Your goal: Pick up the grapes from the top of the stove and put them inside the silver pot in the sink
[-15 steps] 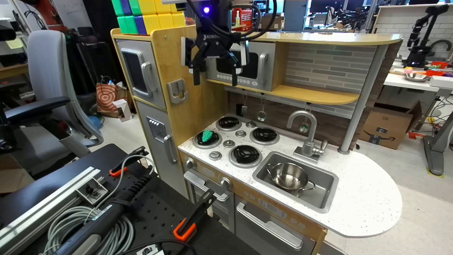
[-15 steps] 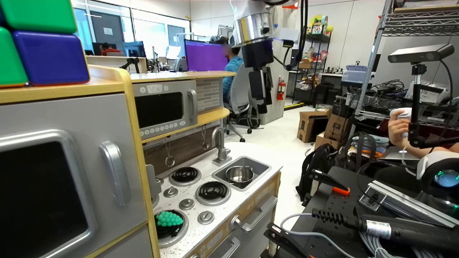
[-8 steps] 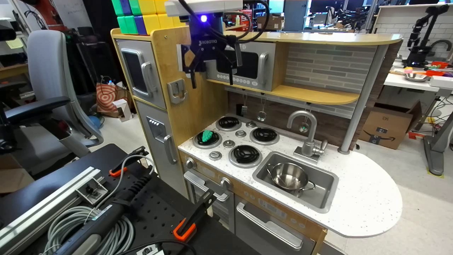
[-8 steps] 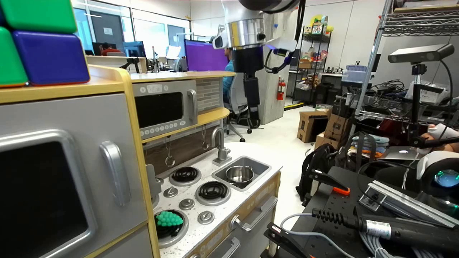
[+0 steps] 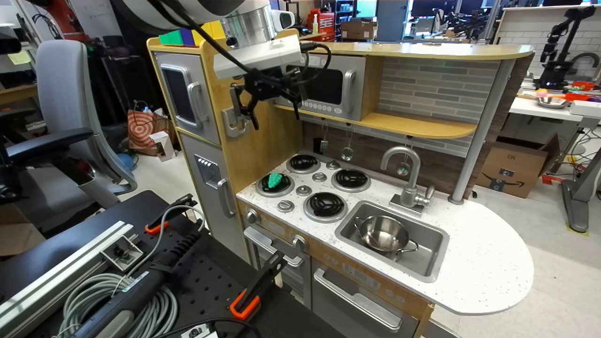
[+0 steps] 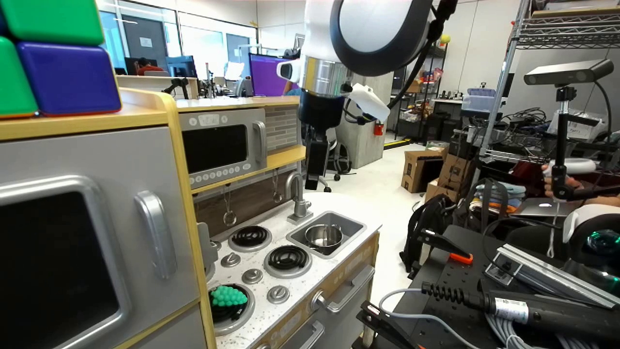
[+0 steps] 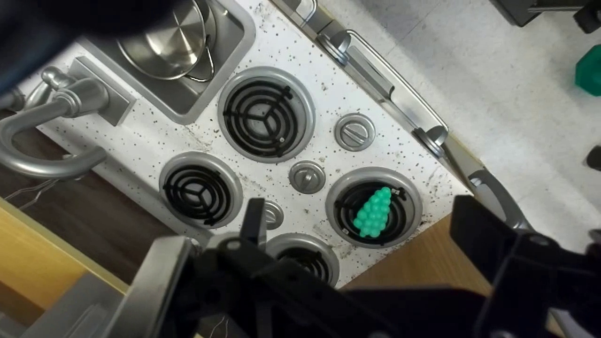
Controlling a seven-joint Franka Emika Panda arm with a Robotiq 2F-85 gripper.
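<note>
Grapes [image 7: 374, 213] in bright green rest on a black-coiled burner [image 7: 398, 218] of the toy stove [image 7: 305, 213], right of centre in the wrist view. Small rounded beads cover the bunch, which is broad toward its lower left and narrows to a tip pointing to the upper right, vivid against the dark coils and the silver ring around them. At lower left in an exterior view, the bunch lies lengthwise across the coils, light catching the tops of its knobbly surface. Well above, left of centre near the top of an exterior view, the tool [image 5: 276, 119] hangs apart from the grapes, its two black fingers spread wide. The pale arm [image 6: 368, 26] reaches in from the top of an exterior view. A round, shiny pot [image 5: 382, 233], with a loop handle on either side, sits inside the grey sink [image 5: 425, 253], lower right of centre, with the arched faucet [image 5: 412, 173] just beyond. The speckled white tabletop [image 5: 488, 258] curves to a rounded end at right.
</note>
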